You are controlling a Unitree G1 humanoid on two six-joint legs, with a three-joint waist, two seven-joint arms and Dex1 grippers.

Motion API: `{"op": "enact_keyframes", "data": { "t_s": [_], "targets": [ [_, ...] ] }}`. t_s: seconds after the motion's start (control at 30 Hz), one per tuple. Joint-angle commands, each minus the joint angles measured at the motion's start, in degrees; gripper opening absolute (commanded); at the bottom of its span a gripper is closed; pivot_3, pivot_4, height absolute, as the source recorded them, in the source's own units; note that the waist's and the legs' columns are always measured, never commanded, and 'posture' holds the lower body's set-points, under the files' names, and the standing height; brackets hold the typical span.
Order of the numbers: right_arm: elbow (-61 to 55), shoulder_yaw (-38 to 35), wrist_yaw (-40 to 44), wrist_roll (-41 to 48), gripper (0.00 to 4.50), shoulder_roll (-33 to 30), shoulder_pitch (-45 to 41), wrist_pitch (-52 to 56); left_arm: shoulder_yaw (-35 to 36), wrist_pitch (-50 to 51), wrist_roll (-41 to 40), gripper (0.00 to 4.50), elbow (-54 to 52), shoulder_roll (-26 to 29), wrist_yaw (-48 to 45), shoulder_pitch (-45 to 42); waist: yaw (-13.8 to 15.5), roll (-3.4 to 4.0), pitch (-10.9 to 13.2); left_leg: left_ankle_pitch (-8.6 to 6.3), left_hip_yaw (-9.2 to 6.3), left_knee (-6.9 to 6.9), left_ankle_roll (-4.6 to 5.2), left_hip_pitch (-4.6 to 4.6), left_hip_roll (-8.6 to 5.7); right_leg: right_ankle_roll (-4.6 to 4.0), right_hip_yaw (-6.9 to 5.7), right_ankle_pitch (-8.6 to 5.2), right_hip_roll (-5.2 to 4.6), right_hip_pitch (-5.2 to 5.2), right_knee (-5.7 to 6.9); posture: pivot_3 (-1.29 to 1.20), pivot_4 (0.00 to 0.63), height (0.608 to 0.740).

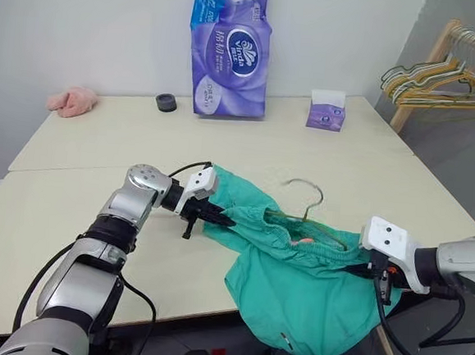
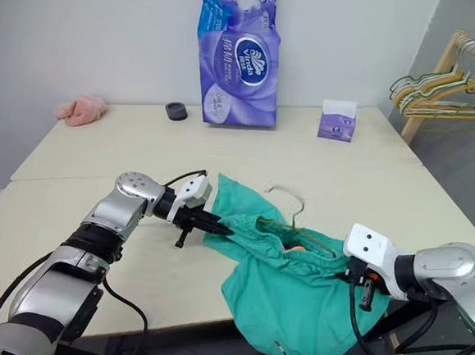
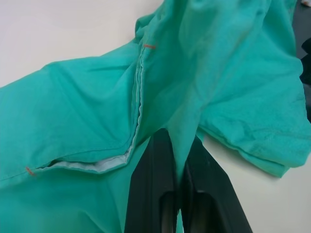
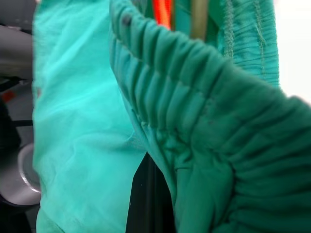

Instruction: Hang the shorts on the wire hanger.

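so we've got the shorts [image 1: 295, 281] bunched up at the near edge of the table [image 1: 94, 216], toward its right-hand side, with the lower part of the cloth hanging over that edge. our left gripper [image 1: 227, 220] has its two black fingers [image 3: 155, 194] pinched tight on a fold of the teal cloth at the left end of the shorts, and in the left wrist view we can see the fabric squeezed right between them, next to a seam with pale stitching. our right gripper [image 2: 366, 291] is clamped on the gathered elastic waistband [image 4: 228, 145] at the right end, right by the table's near right edge, so the shorts are stretched a bit between both grippers. the wire hanger [image 1: 305, 201] is partly tucked inside the waistband opening, with its curved hook sticking out toward the middle of the table and up in the air above the top. further back we've got a big purple tissue pack [image 1: 229, 49] standing near the far edge, a small purple tissue box [image 1: 326, 111] toward the far right corner, a black ring-shaped thing [image 1: 167, 102] beside the big pack and something pink and fluffy [image 1: 72, 101] at the far left corner. off the table to the right there's a wooden rack with a bunch of hangers [image 1: 442, 83]
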Motion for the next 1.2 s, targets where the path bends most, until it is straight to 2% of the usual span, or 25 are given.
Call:
{"op": "enact_keyframes", "data": {
  "t_s": [0.03,0.5,0.77,0.9,1.07,1.2],
  "targets": [
    [-1.1,-1.7,1.0,0.6,0.0,-0.9,0.7,-1.0,3.6,-0.3,-0.9,0.02,1.5,-0.5,3.6,-2.5,-0.1,0.01,0.0,0.0,0.0,-0.01,0.0,0.0,0.0,0.0,0.01,0.0,0.0,0.0,0.0,-0.27,0.034,0.74],
    [-0.3,-4.2,2.1,0.5,0.0,-2.8,6.7,-3.0,4.3,-4.2,0.5,0.02,6.4,0.7,6.1,-3.8,0.0,0.0,0.0,0.0,0.01,-0.01,0.0,0.0,-0.01,0.01,0.02,0.0,0.0,0.0,0.0,-0.26,0.031,0.74],
    [0.3,-3.0,0.5,1.3,0.0,-0.2,2.7,-3.0,3.3,1.6,-1.6,0.02,-1.9,0.3,3.5,0.0,-0.1,0.0,0.0,0.0,0.0,-0.02,0.0,0.0,0.0,0.01,0.02,0.0,0.0,0.0,0.01,-0.26,0.026,0.74],
    [0.0,-3.5,-0.1,2.3,0.0,0.9,2.2,-1.6,4.9,3.0,-2.6,1.02,-3.4,-0.9,5.9,-0.3,0.0,-0.01,0.0,0.0,0.0,0.03,0.0,-0.02,-0.01,0.01,0.03,0.0,-0.01,0.0,0.0,-0.26,0.024,0.74],
    [0.1,-6.5,-2.7,5.6,0.0,3.1,2.7,3.9,6.9,-2.0,-0.8,2.51,-2.8,-2.0,12.6,-1.4,0.0,-0.02,0.0,0.0,-0.01,0.02,0.0,-0.01,-0.01,0.01,0.03,0.0,-0.01,0.0,0.0,-0.27,0.025,0.74],
    [0.4,-11.8,-6.5,10.4,0.0,7.1,3.6,12.3,9.1,-5.8,0.2,2.51,0.1,-2.4,20.0,-4.1,0.0,-0.03,0.0,-0.01,-0.01,0.02,0.0,-0.02,-0.01,0.01,0.04,0.0,-0.01,0.0,0.01,-0.28,0.028,0.74]
  ]
}}
